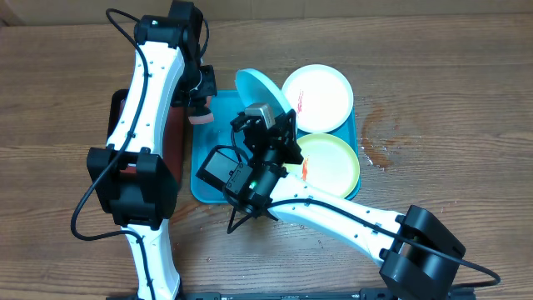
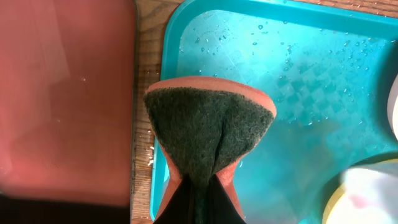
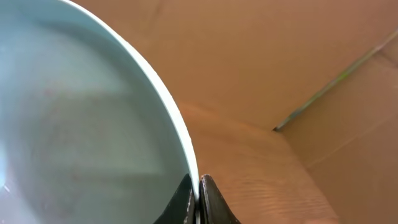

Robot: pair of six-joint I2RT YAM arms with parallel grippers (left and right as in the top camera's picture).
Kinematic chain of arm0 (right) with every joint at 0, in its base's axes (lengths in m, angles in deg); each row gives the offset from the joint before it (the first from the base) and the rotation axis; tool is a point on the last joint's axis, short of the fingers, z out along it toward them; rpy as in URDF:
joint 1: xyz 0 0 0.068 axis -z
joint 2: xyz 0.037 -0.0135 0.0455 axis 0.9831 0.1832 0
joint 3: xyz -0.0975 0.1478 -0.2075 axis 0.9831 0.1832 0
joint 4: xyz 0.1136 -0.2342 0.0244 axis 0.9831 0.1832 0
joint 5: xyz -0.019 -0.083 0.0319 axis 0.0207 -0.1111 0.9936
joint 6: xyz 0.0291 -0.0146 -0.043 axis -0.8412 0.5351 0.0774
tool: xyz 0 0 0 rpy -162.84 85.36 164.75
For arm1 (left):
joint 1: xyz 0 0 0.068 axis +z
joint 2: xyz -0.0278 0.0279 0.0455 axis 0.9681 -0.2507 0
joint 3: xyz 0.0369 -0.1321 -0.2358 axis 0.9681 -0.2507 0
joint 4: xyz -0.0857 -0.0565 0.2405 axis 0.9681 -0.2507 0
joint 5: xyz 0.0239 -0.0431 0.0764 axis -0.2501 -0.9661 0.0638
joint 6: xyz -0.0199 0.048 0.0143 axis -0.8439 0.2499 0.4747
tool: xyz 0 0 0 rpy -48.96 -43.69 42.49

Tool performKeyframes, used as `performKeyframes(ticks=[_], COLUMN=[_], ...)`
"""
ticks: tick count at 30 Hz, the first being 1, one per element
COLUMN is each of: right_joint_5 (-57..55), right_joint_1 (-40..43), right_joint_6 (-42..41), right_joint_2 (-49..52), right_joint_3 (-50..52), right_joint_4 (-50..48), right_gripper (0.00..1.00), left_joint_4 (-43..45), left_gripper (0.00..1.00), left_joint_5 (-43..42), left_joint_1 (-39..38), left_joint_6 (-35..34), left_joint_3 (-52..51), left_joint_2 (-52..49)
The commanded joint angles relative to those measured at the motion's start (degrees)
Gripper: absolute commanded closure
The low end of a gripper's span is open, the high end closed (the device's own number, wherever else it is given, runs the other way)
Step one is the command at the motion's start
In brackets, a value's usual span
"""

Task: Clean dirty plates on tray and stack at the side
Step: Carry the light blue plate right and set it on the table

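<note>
Now: light blue plate (image 1: 260, 88) held tilted above the tray (image 2: 298, 74).
Right tool (image 3: 199, 186) pinches its rim; left tool (image 1: 201, 104) clamps a sponge (image 2: 208, 124); white plate (image 1: 317, 98) and yellow-green plate (image 1: 333, 162) lie on the tray.

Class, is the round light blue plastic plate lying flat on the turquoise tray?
No, the right gripper holds the light blue plate tilted up by its rim.

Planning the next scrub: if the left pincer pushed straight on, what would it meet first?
Probably the wet floor of the tray, near its rim, with the sponge in the left pincer touching first; depth is unclear.
</note>
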Motion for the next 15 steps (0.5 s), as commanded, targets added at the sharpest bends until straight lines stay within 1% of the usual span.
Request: performKeyframes(ticks=[1, 5, 8, 15], right_joint_5=[10.2, 25.8, 37.0, 55.9], right_joint_1=[0.8, 3.2, 6.0, 15.4], right_joint_6=[-1.2, -1.3, -1.2, -1.0], right_joint_2=[-1.4, -1.4, -2.0, -7.5], right_joint_3=[-2.0, -2.0, -2.0, -2.0], right_joint_4=[1.0, 3.5, 3.5, 3.4], right_gripper=[0.96, 0.96, 0.96, 0.96], left_joint_4=[0.0, -0.4, -0.6, -0.6], left_gripper=[0.96, 0.96, 0.96, 0.96], left_joint_5=[-0.6, 0.2, 1.1, 1.1], left_joint_1=[-0.2, -0.2, -0.2, -0.2], left_joint_6=[1.2, 1.4, 1.4, 1.3], left_joint_3=[0.4, 0.4, 0.4, 0.4], left_joint_2=[0.1, 0.1, 0.1, 0.1])
